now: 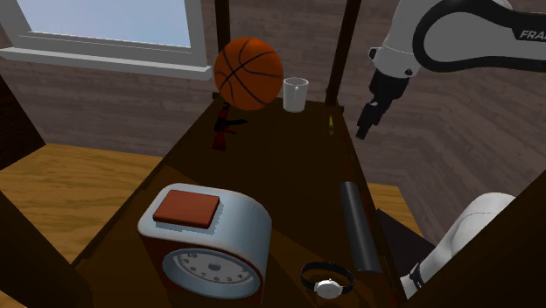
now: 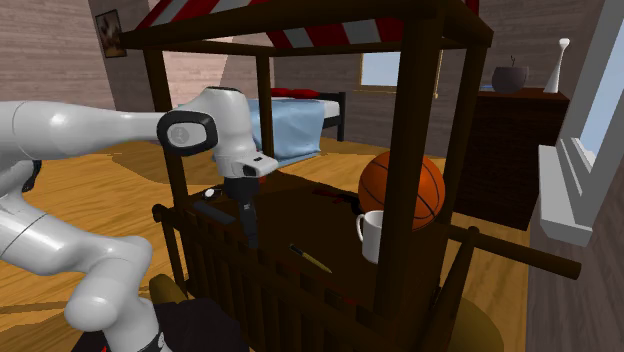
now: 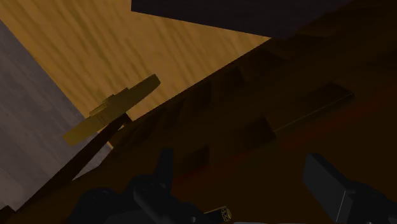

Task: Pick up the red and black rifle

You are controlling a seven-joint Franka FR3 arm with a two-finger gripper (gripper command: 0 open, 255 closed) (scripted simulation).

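Two black fingers (image 3: 327,184) stand wide apart in your wrist view with nothing between them, so your claw (image 1: 363,129) is spread and empty. In the shoulder view it hangs near the right edge of the dark wooden stall table (image 1: 289,184). The small red and black rifle (image 1: 226,128) lies well off to its left, just under the orange basketball (image 1: 249,73), with a white mug (image 1: 295,94) farther back between them. The white arm (image 1: 455,35) bears the letters "FRA", cut by the frame. The second exterior view adds a red-and-white striped canopy (image 2: 190,12).
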